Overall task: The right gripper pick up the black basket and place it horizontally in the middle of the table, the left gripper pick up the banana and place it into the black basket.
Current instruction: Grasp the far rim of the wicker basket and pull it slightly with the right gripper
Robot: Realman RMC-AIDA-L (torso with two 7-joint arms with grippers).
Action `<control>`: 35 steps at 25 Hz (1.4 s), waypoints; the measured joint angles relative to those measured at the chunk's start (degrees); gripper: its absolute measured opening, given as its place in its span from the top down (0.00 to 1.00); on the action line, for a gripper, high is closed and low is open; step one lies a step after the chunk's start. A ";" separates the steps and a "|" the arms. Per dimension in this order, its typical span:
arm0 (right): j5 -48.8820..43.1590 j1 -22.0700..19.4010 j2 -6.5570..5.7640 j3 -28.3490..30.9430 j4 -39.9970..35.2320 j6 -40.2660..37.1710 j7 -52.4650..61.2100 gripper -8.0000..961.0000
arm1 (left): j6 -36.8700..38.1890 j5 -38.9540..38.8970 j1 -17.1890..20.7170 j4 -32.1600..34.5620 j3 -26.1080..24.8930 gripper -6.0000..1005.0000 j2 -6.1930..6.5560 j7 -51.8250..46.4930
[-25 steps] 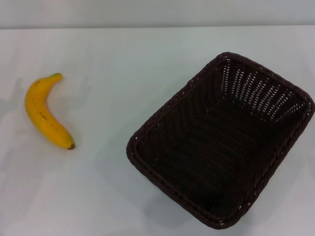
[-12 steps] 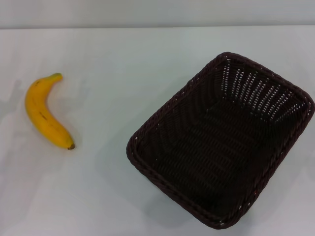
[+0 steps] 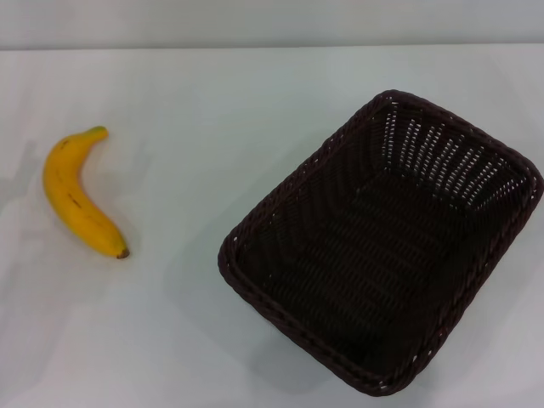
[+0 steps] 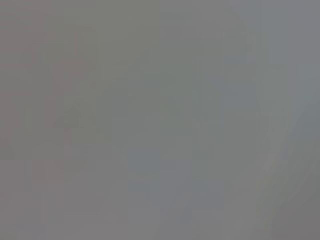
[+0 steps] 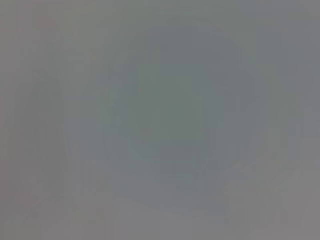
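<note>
The black basket [image 3: 382, 242] stands on the white table [image 3: 187, 93] at the right, turned at a slant, with one corner near the front edge. It is empty. The yellow banana [image 3: 76, 197] lies on the table at the far left, stem end to the back, dark tip to the front. Banana and basket are well apart. Neither gripper shows in the head view. Both wrist views show only a plain grey blur, with no fingers and no objects.
The table's back edge runs along the top of the head view against a pale wall [image 3: 272, 21]. Bare table lies between the banana and the basket.
</note>
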 joint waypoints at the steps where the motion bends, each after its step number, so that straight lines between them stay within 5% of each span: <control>1: -1.84 0.75 -0.88 -2.79 -3.01 -0.19 4.93 0.15 | -0.02 0.02 0.11 0.00 0.00 0.22 0.00 -0.05; 8: -16.14 8.52 -6.19 -12.52 -13.56 2.03 27.55 0.16 | -1.31 0.20 1.02 0.00 0.02 0.22 0.02 -0.47; 13: -29.35 16.96 -9.42 -13.54 -16.78 11.50 38.64 0.17 | -2.11 0.38 1.10 0.00 0.03 0.22 0.10 -0.53; 20: -45.48 27.54 -11.16 -14.69 -18.84 22.12 51.24 0.17 | -3.53 0.70 1.02 0.00 0.35 0.22 0.23 -1.11; 27: -54.77 35.10 -8.71 -23.42 -18.38 23.52 61.01 0.18 | -5.12 0.69 1.48 0.86 0.84 0.22 0.31 -1.50; 29: -56.82 36.65 -7.27 -25.55 -17.93 23.48 62.67 0.18 | -5.13 0.70 1.52 0.86 1.44 0.22 0.31 -1.51; 30: -60.16 38.24 -5.54 -26.43 -17.40 23.51 63.70 0.18 | -5.14 0.70 1.52 0.87 1.56 0.22 0.32 -1.52; 31: -60.16 38.24 -5.54 -26.43 -17.40 23.51 63.70 0.18 | -5.15 0.70 1.54 0.87 1.63 0.22 0.33 -1.52; 32: -64.39 39.76 -3.81 -26.65 -16.71 23.38 64.54 0.19 | -5.15 0.70 1.60 0.90 1.66 0.22 0.34 -1.53; 35: -67.92 41.14 -2.51 -26.73 -15.79 23.33 65.23 0.19 | -5.20 0.69 1.68 0.94 1.69 0.22 0.36 -1.50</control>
